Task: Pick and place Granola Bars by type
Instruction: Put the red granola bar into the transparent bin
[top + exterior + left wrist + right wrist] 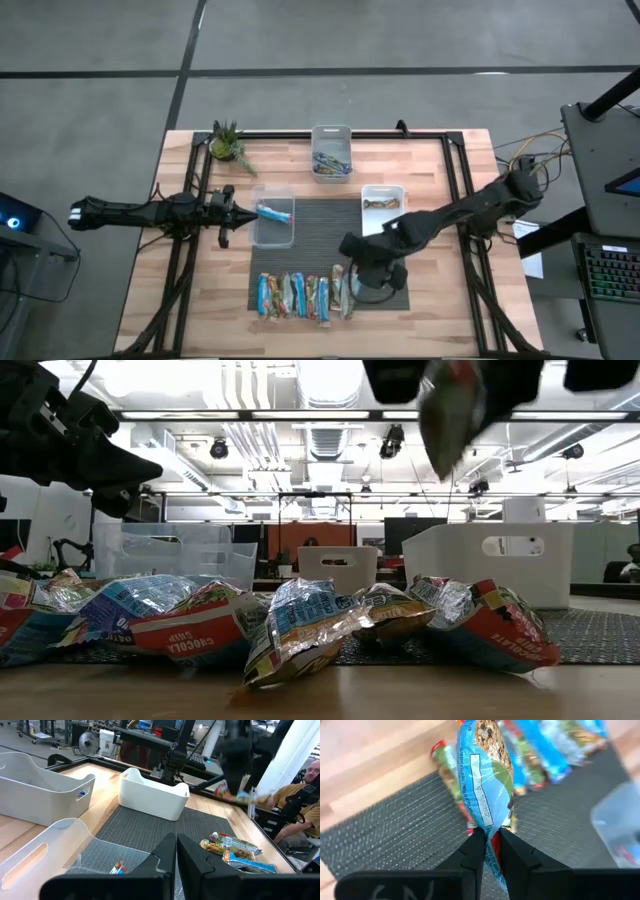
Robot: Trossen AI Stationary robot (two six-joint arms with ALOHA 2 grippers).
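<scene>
The right gripper [489, 840] was clamped on a blue-wrapped granola bar [485, 775], holding it by one end above the dark mat [380, 215]. In the high view that gripper [352, 272] hung over the mat's front right part, at about 5 o'clock from the table's centre, at the right end of the row of granola bars [300, 296] lying along the mat's front edge. In the low view the lifted bar [450, 415] dangled clear above the row [300, 622].

The left gripper [240, 210] waited at about 9 o'clock, fingers pressed together and holding nothing, its tip just beside the clear bin [273, 228], which held one blue bar [274, 211]. A white bin [382, 208] at 2 o'clock held a brownish bar [380, 203]. A third bin [331, 152] at 12 o'clock held several bars. A small potted plant [229, 143] stood at 11 o'clock.
</scene>
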